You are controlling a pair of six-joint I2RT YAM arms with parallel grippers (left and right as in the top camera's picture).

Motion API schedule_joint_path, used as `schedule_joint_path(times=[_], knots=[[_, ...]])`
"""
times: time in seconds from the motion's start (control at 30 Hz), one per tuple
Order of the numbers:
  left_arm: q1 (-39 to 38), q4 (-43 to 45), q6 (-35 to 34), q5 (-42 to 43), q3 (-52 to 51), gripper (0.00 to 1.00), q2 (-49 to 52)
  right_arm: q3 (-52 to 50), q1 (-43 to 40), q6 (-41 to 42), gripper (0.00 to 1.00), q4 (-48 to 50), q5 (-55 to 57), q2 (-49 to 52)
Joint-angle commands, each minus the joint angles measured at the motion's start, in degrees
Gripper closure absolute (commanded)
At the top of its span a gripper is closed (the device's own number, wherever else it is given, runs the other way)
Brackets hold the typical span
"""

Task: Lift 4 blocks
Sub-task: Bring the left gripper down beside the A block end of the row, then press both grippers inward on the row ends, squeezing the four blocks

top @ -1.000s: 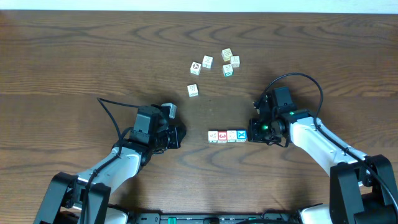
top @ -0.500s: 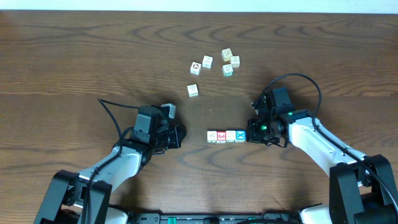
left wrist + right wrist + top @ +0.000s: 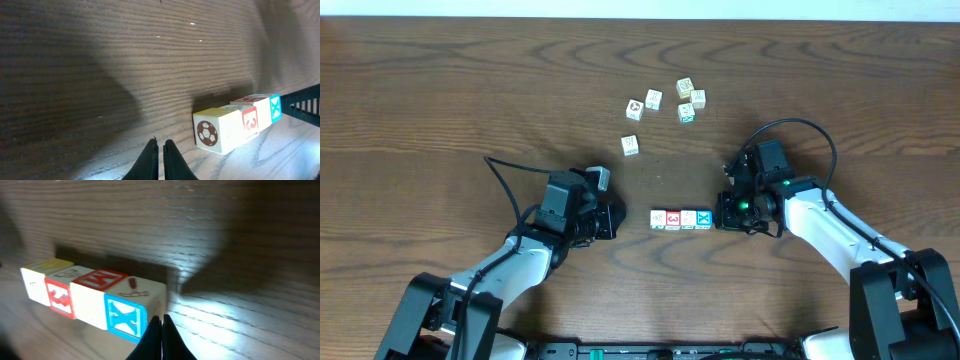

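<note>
Centrally, 4 blocks [image 3: 680, 218] are lined up in 1 touching row on the table [image 3: 440, 90]. The right gripper [image 3: 161, 322] is set just beside the blue end, jaws closed and empty. The left gripper [image 3: 160, 150], likewise closed on nothing, is seen apart on the left.

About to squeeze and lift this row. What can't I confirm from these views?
- Whether the right gripper touches the blue-faced block: overhead, any gap is too small to make out; right wrist, the fingertips overlap the block, so depth is unclear.
- Marks on the loose cubes: overhead, too small.
</note>
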Motion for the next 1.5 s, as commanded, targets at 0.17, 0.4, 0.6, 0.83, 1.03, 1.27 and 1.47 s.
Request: schedule_joint_path(times=[0.17,0.4,0.6,0.83,1.03,1.27,1.47], knots=[[-0.3,0.2,-0.1,0.6,0.6,0.93,0.5,-0.4,0.6,0.7,0.99,-0.6,3.8,0.3],[-4.5,0.1,3.8,0.7,0.6,0.93,0.5,-1.1,1.0,0.7,0.99,-0.5,3.5,0.3],[-4.8,0.1,3.3,0.1,0.9,0.93,1.4,-1.7,2.4,2.9,0.99,0.8,2.6,0.3],[-4.8,0.1,2.4,0.1,3.2,0.93,6.5,-1.8,4.3,4.2,0.99,3.0,2.3,0.3],[-4.8,0.2,2.4,0.1,4.9,0.93,7.5,-1.8,4.3,4.1,0.99,3.1,2.3,0.3],[-4.8,0.2,2.4,-1.0,6.1,0.93,7.5,-1.8,4.3,4.1,0.99,3.1,2.3,0.3],[-4.8,0.6,2.4,-0.9,6.1,0.93,7.5,-1.8,4.3,4.1,0.99,3.1,2.3,0.3]])
